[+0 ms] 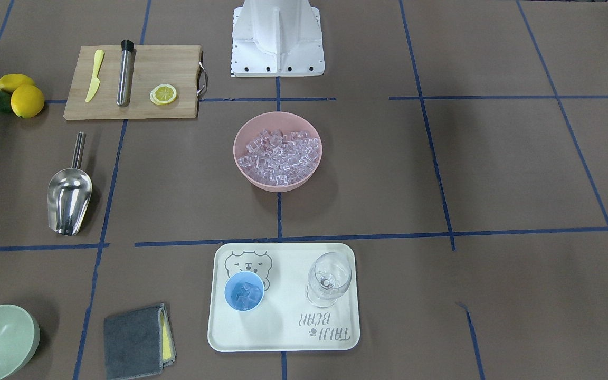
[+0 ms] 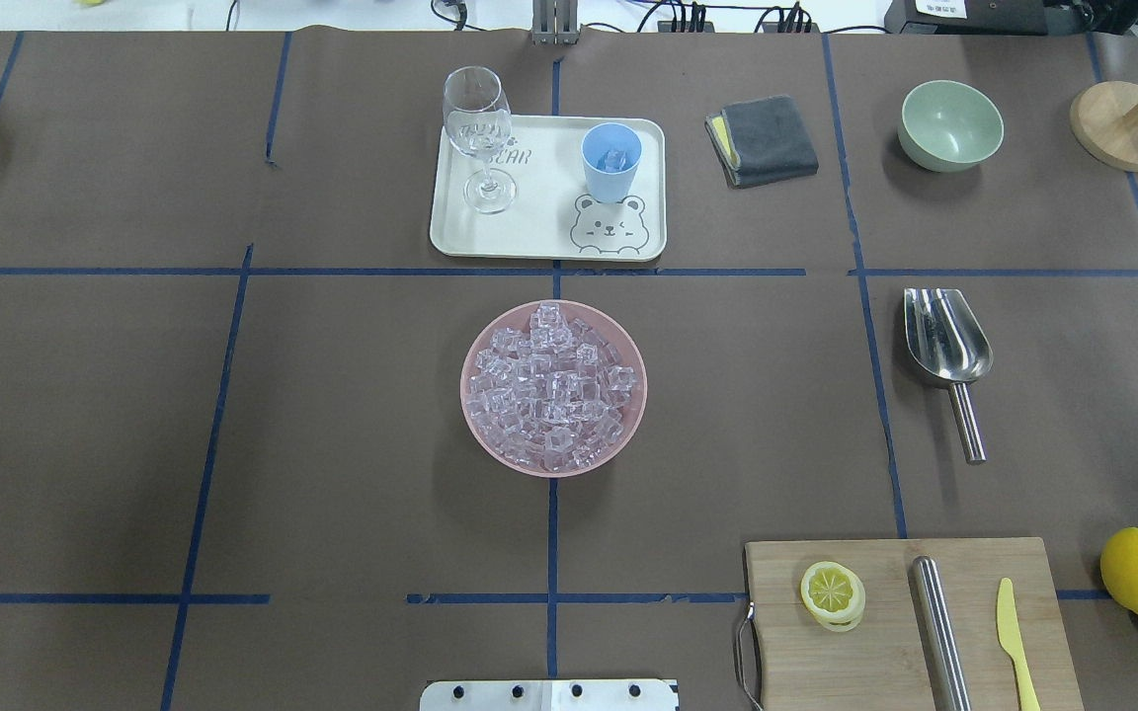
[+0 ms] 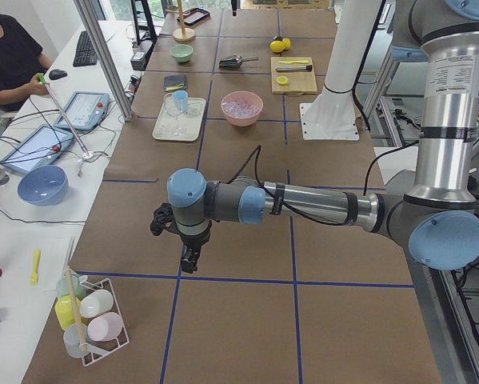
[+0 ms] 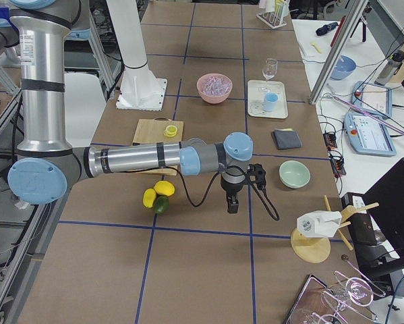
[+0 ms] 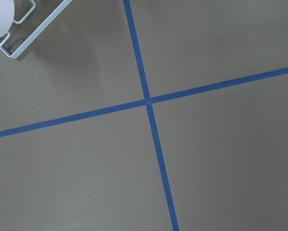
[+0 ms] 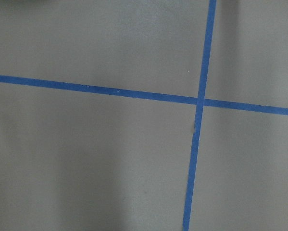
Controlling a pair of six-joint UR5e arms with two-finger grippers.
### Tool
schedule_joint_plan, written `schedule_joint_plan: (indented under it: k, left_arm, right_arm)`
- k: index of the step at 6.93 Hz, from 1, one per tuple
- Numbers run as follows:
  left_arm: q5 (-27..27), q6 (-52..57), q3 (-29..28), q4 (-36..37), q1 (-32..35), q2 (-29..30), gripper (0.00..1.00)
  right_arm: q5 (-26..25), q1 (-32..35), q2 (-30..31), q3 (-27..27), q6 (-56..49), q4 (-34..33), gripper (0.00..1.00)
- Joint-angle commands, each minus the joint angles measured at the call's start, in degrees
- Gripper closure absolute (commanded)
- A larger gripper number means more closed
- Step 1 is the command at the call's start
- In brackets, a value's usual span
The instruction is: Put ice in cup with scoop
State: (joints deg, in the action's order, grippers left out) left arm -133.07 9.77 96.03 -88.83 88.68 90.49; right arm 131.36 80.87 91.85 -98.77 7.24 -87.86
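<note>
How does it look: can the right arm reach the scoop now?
Probably yes. The scoop lies alone on the right side of the table, its handle clear, nothing on or against it. The right gripper hangs above bare table.

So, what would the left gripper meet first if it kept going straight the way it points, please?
The left gripper points down, so probably the brown table, near a blue tape cross; nothing shows in between.

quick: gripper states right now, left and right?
Left gripper: cannot tell if open or shut; it shows only in a side view.
Right gripper: cannot tell, side view only. The scoop lies on the table, unheld.
</note>
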Motion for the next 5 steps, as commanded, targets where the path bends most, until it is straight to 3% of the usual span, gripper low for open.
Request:
schedule_joint_plan:
  k: [1,5]
  left_arm:
    - [0.1,0.4,-0.5,-0.4,-0.2,0.7,0.0]
    - [-0.6,-0.2,0.5,-0.3,-0.3,0.0,0.0]
  right_arm:
    - [-0.2,-0.1,-0.4,0.6,0.6,0.3,0.0]
    - [0.4,0.0,0.1,0.2,0.7,0.2,0.0]
